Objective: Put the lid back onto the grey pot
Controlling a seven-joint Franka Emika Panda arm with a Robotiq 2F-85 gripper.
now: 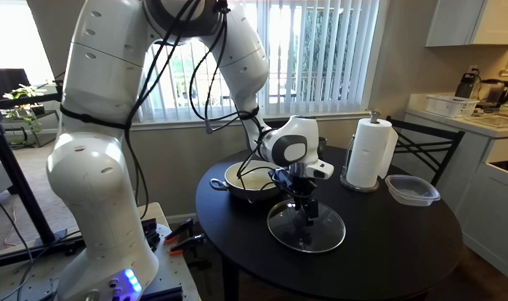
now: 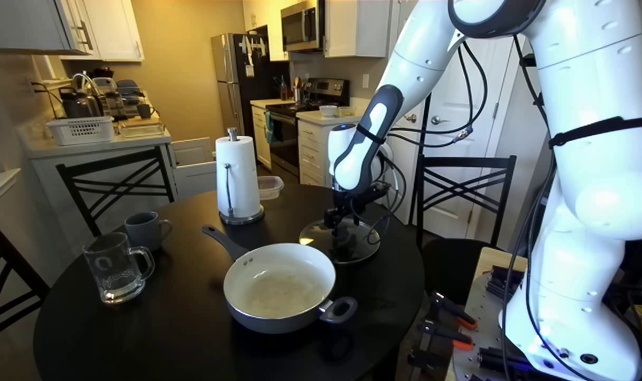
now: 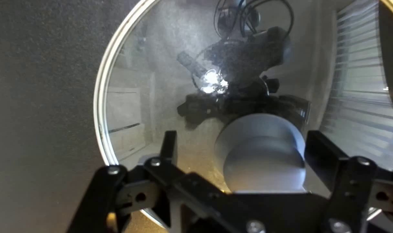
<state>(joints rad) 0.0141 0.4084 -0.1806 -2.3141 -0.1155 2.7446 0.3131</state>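
Note:
The see-through glass lid with a metal rim lies flat on the dark round table in both exterior views (image 1: 327, 236) (image 2: 360, 251) and fills much of the wrist view (image 3: 157, 97). Its rounded knob (image 3: 264, 165) shows between my fingers, nearer the right-hand finger in the wrist view. My gripper (image 3: 241, 139) is open and points down over the lid in both exterior views (image 1: 310, 213) (image 2: 334, 225). I cannot tell if a finger touches the knob. The grey pot (image 1: 234, 188) stands uncovered beside the lid, its cream inside visible; it also shows in an exterior view (image 2: 278, 321).
A paper towel roll (image 1: 367, 154) stands on the table (image 1: 388, 251), with a clear plastic container (image 1: 411, 192) next to it. A grey mug (image 2: 145, 231) and a glass mug (image 2: 115, 270) stand past the pot's long handle (image 2: 223, 241). Cables hang from my arm near the pot.

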